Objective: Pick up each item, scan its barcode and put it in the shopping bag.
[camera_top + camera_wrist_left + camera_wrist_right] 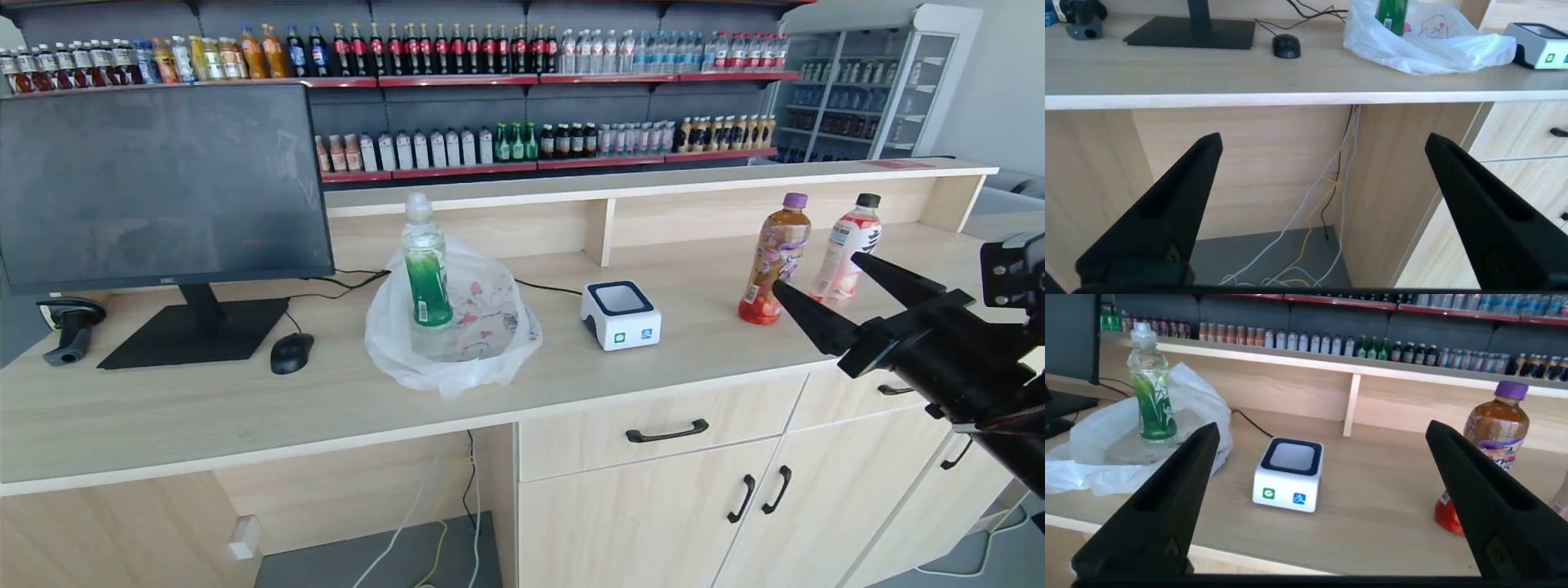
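Note:
A green bottle [425,269] stands upright inside the white shopping bag [482,343] on the wooden counter. To the bag's right sits the white barcode scanner box [620,314]. Further right stand a purple-capped orange bottle [774,257] and a black-capped pink bottle [846,249]. My right gripper [815,272] hangs open in front of these two bottles, holding nothing. Its wrist view faces the scanner box [1288,474], with the green bottle [1151,396] and purple-capped bottle [1490,457] to either side. My left gripper [1323,143] is open and empty below the counter edge.
A monitor [163,180], a mouse [291,353] and a handheld scanner [72,327] occupy the counter's left part. A raised ledge [653,184] runs along the back. Drawers and cabinet doors [661,433] sit under the counter, with cables [1323,212] hanging in the open bay.

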`<state>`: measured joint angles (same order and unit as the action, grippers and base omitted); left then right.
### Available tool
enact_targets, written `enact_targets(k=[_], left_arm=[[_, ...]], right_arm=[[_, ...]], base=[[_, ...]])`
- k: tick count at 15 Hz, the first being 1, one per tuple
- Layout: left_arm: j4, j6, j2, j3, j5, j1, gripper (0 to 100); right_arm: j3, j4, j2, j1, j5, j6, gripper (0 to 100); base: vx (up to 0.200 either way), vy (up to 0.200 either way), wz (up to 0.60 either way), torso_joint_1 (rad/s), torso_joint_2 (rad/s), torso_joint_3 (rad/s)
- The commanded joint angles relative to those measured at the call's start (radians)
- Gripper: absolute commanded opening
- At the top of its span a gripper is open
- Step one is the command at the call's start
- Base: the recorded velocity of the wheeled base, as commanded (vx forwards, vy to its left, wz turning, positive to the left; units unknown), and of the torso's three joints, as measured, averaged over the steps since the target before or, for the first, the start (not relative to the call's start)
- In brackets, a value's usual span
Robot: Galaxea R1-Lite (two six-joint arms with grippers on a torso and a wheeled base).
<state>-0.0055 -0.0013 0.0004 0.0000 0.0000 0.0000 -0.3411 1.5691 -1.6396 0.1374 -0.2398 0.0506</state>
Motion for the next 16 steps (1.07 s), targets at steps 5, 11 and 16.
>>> enact_targets(k=[5, 11, 16], left_arm=[[-0.001, 0.001, 0.000, 0.000, 0.000, 0.000, 100], [-0.001, 0.001, 0.000, 0.000, 0.000, 0.000, 100], [-0.001, 0.001, 0.000, 0.000, 0.000, 0.000, 100]], right_arm=[[-0.007, 0.002, -0.029, 0.005, 0.000, -0.005, 100], [-0.007, 0.002, -0.042, 0.007, 0.000, -0.005, 100], [-0.001, 0.002, -0.054, 0.004, 0.000, -0.005, 100]], base=[[0.000, -0.200, 0.00, 0.005, 0.00, 0.002], [0.000, -0.200, 0.50, 0.003, 0.00, 0.000], [0.000, -0.200, 0.00, 0.002, 0.00, 0.002]])
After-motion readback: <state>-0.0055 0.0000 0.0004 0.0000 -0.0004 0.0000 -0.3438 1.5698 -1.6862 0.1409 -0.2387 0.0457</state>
